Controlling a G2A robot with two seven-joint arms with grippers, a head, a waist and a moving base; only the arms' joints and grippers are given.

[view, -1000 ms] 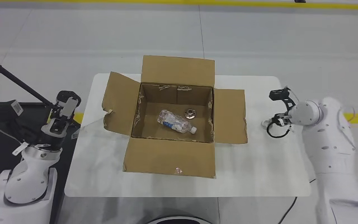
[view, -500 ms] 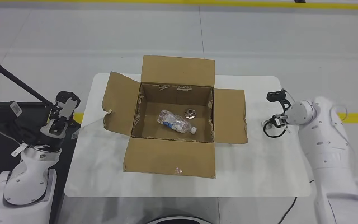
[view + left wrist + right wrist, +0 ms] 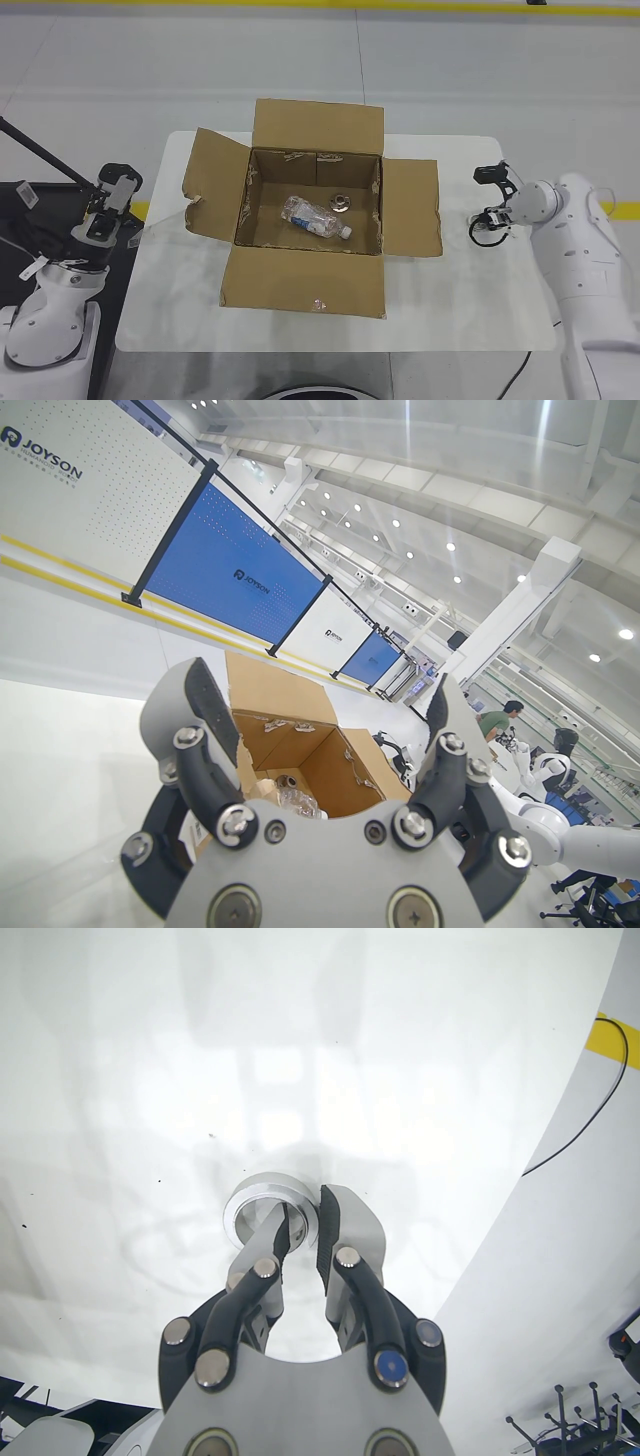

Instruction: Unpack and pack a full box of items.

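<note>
Ring: pack step, R side

Item 1: metal ring (image 3: 250,1195), down at table (image 3: 450,290) top, R of box (image 3: 300,285); wall pinched by my right gripper (image 3: 304,1202), one finger inside, one outside. Items 2–3: bottle (image 3: 315,220), round metal part (image 3: 340,203), on box floor. My left gripper (image 3: 320,678): fingers spread, empty, off L edge. Next, I reckon: lift ring, carry it to box

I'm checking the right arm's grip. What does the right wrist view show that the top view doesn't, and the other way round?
Right wrist view: the right gripper pinches a metal ring by its wall, one finger inside, one outside. Top view: the open cardboard box holding a plastic bottle and a small round metal part. Both: the right gripper near the right edge of the white table.
</note>
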